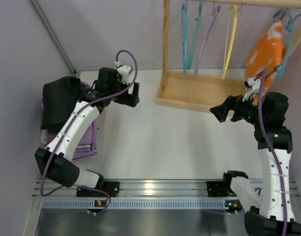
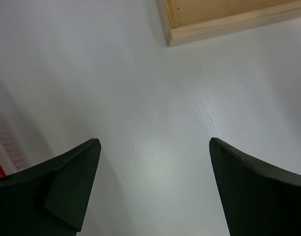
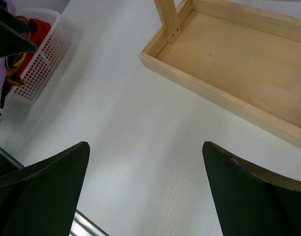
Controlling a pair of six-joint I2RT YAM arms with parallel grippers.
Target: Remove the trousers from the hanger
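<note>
**Nothing grasped yet**

The trousers drape over the hanger at the rack's far right. The right claw, spread wide, sits just near of them, likely placed to reach up. The left claw, equally wide, hovers over the tabletop.

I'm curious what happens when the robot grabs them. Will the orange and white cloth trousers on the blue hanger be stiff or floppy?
Probably floppy: the orange tie-dye cloth trousers drape and sag over the thin teal plastic hanger. Likely light, since that slim hanger carries them. The hanger hangs only by its hook, so it may swing when tugged.
</note>
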